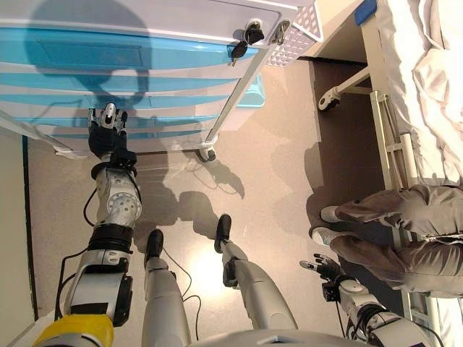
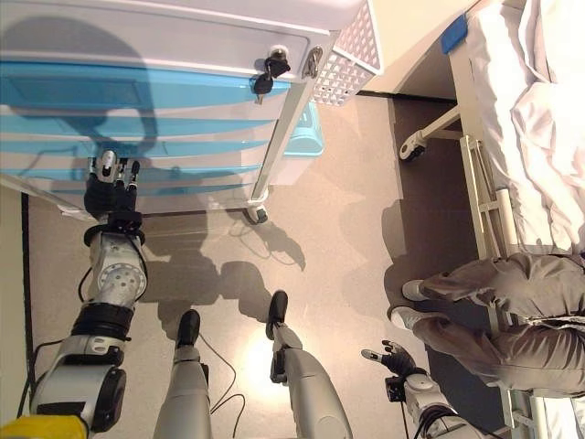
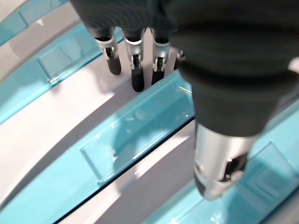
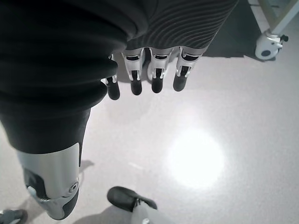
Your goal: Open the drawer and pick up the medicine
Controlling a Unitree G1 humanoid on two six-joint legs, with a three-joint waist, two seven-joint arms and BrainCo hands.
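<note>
Our left hand (image 1: 105, 129) reaches up, fingers straight, tips at a blue drawer (image 1: 130, 119) front; our right hand (image 1: 323, 269) hangs relaxed, open, over the floor (image 1: 268, 181).

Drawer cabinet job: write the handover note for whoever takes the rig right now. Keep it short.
Left hand: open, fingers straight, reaching at the blue drawer fronts of the white cabinet; the left wrist view shows the fingertips at a drawer handle but not curled round it.
Right hand: open, idle, low over the floor near a seated person.
Keys hang at the cabinet's top corner.
Done: the reach to the drawers only.
Left: all drawers look closed; grip a handle, pull the drawer open, find and pick up the medicine, which shows in no view.
</note>
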